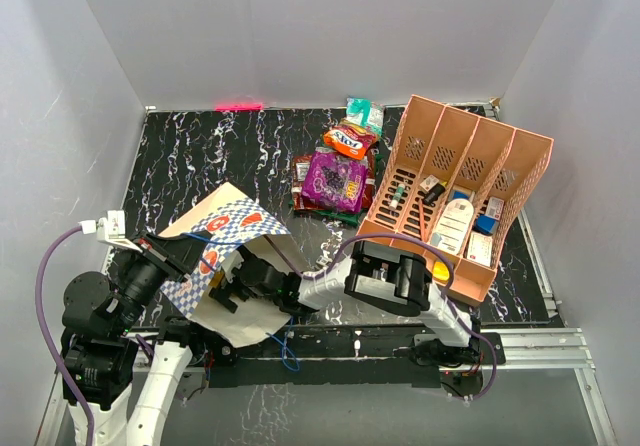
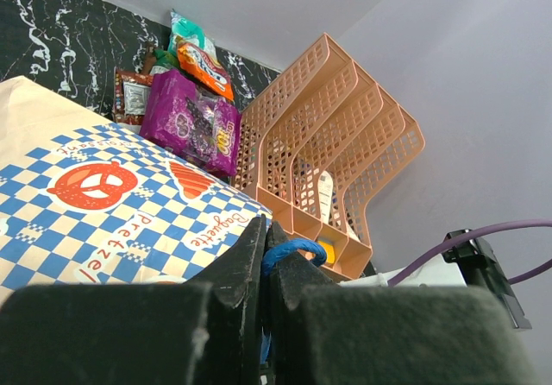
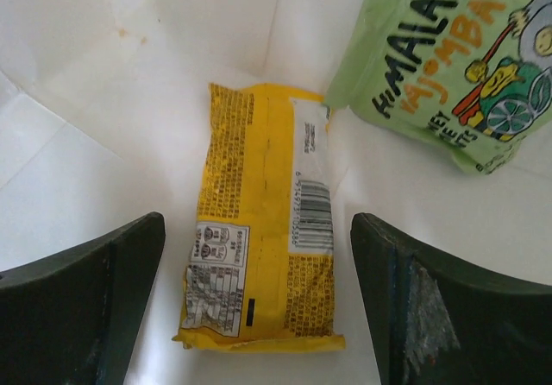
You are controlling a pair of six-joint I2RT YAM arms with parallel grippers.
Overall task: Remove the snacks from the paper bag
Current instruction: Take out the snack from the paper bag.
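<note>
The right gripper (image 3: 257,312) is spread wide inside the paper bag (image 3: 129,100), holding nothing — a yellow packet (image 3: 259,195) lies between its fingers (image 3: 86,299), a green packet (image 3: 448,48) just beyond. The left gripper (image 2: 269,260) is clamped on the bag's blue string handle (image 2: 297,249). Outside, a purple packet (image 1: 335,179) and others lie beside the pink organiser (image 1: 410,146) of small boxes (image 1: 452,228).
</note>
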